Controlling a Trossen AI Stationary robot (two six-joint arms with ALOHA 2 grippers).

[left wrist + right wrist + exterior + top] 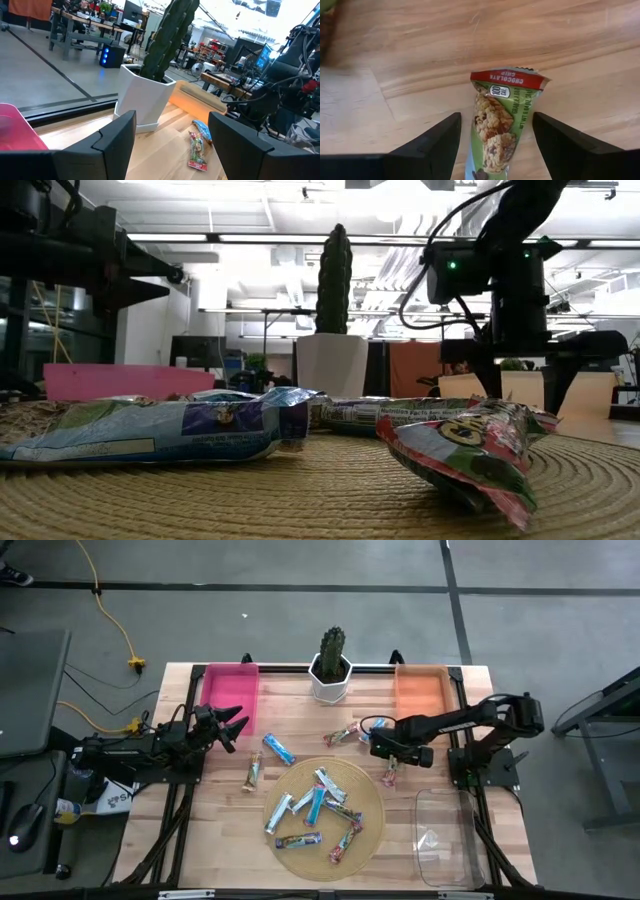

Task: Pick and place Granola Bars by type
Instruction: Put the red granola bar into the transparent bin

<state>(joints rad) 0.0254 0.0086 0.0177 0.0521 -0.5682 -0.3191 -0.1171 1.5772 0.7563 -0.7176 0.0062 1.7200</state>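
Observation:
Several foil-wrapped granola bars (318, 808) lie on a round woven mat (372, 802). More lie on the wood: a blue one (279, 749), a tan one (252, 772), and two near the pot (341, 735) (376, 724). My right gripper (393, 754) is open and points down over a green-and-red bar (501, 112) that lies flat on the table. Its fingers stand on either side of the bar without touching it. My left gripper (237, 725) is open and empty beside the pink bin (230, 690).
An orange bin (420, 690) stands at the far right and a clear bin (445, 835) at the near right. A cactus in a white pot (331, 670) stands at the far middle. In the low view, bars on the mat (180, 430) fill the foreground.

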